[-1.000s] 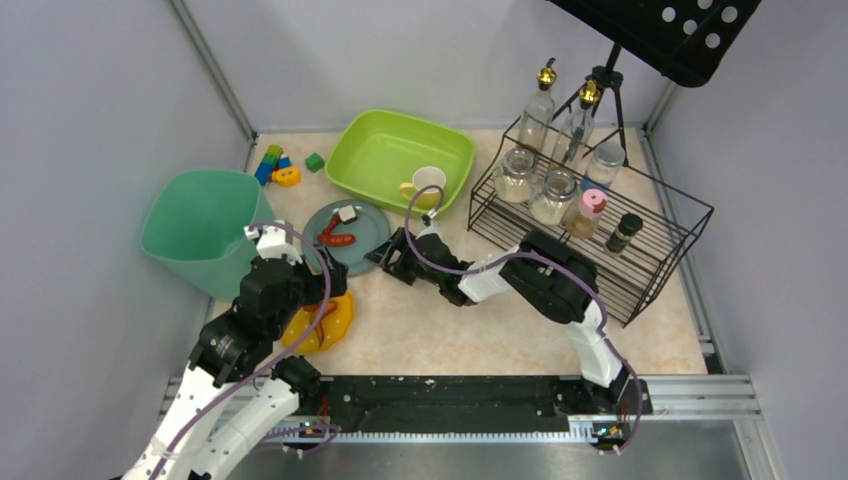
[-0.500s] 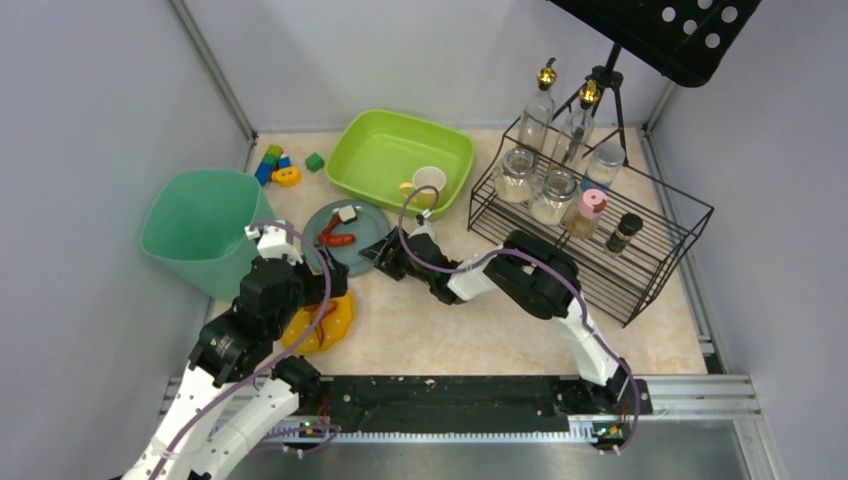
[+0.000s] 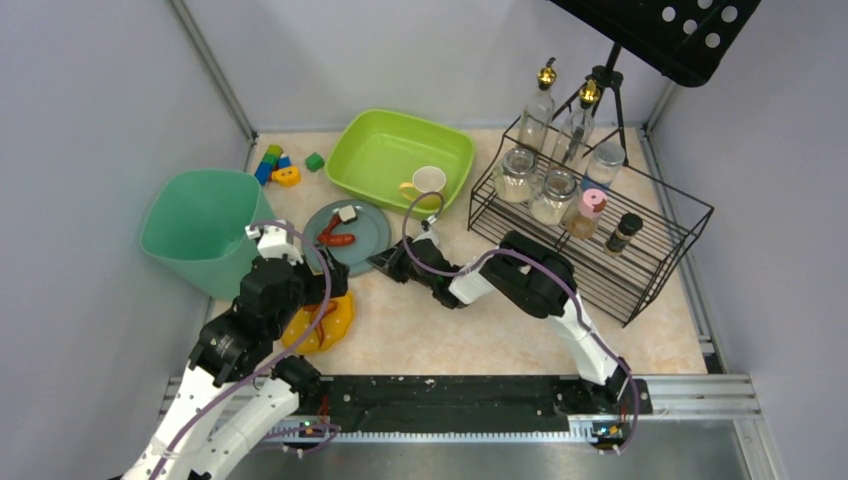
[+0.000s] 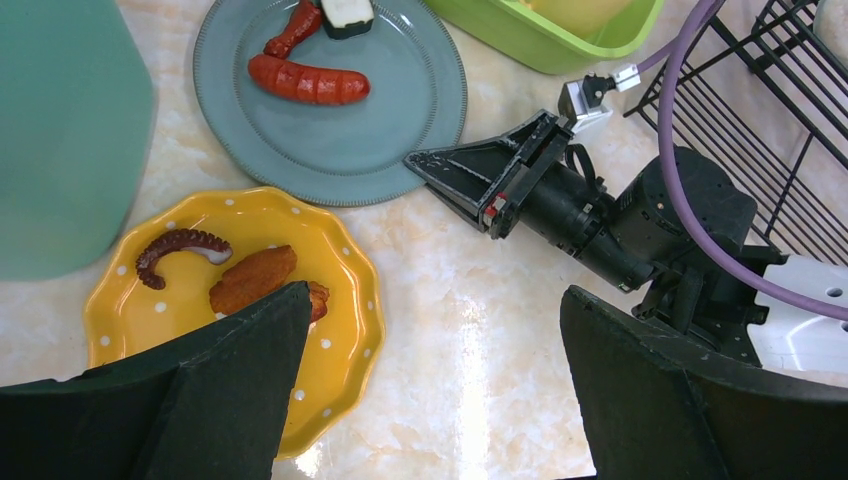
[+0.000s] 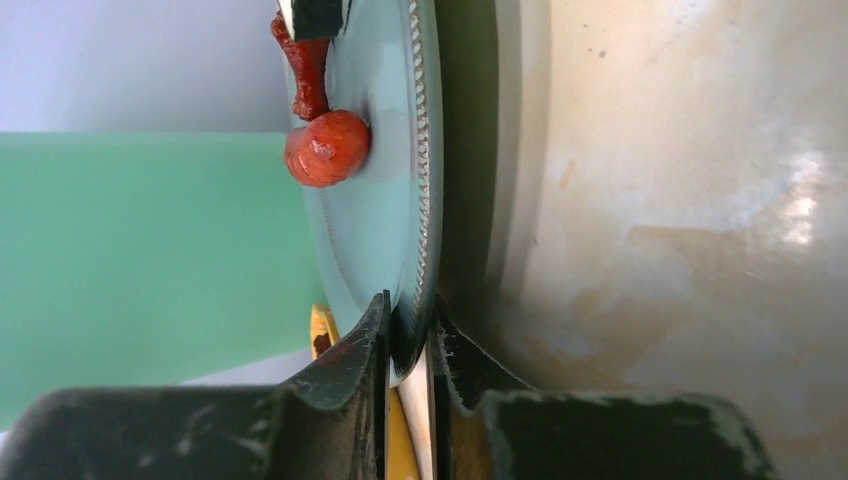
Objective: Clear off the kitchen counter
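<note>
Your right gripper (image 5: 408,322) lies low on the counter (image 3: 480,330), the beige surface spanning the cell beneath everything. Its fingers are clenched on the near rim of the grey plate (image 4: 400,120), one on each face. The plate carries a sausage (image 4: 308,82) and sits beside the green bin (image 3: 200,230). The grip takes only the edge, so lift slowly and keep the plate level, or the sausage may roll off. Your left gripper (image 4: 435,350) hangs spread wide and empty above the yellow plate (image 4: 345,262)
</note>
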Tool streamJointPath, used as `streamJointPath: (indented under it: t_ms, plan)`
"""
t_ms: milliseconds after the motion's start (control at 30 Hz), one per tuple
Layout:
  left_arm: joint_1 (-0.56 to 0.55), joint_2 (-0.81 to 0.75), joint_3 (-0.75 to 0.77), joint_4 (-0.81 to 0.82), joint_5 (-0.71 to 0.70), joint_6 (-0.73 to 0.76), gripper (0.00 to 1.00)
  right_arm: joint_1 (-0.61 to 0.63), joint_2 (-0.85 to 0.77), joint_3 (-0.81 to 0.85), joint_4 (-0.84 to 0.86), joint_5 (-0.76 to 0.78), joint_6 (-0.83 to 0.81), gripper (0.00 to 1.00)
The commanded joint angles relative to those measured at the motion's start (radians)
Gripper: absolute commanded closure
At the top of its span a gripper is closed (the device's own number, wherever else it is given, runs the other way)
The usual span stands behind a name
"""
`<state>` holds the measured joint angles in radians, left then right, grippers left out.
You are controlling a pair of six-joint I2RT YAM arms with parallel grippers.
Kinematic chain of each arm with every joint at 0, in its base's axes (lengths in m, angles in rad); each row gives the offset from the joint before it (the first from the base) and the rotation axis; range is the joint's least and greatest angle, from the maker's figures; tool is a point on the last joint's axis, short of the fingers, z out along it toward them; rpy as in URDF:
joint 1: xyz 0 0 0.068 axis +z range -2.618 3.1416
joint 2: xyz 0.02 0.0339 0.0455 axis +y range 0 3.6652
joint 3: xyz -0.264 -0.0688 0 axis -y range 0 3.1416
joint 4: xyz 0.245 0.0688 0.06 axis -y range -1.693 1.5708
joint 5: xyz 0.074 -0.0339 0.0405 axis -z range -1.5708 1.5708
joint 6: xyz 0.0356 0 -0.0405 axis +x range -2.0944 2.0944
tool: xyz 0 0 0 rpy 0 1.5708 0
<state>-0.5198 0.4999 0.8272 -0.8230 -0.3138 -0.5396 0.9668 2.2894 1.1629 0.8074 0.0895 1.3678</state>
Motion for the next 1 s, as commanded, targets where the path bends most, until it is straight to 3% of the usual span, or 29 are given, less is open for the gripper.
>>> streamJointPath:
  t_ms: [0,67,633,967]
  plan:
    - [0.003,0.006,-0.009,0.039,-0.002,0.012,0.01,0.006,0.023,-0.062,0.009,0.023,-0.006,0.93]
    - [0.003,0.006,-0.009,0.038,-0.003,0.011,0.01,0.004,0.015,-0.088,0.028,0.029,0.001,1.00]
    - [0.003,0.081,0.001,0.024,-0.042,-0.011,0.01,-0.005,-0.202,-0.489,0.236,0.050,0.015,1.00]
    - [0.003,0.240,-0.015,0.079,-0.092,-0.205,0.03,0.003,-0.364,-0.821,0.400,0.046,0.046,1.00]
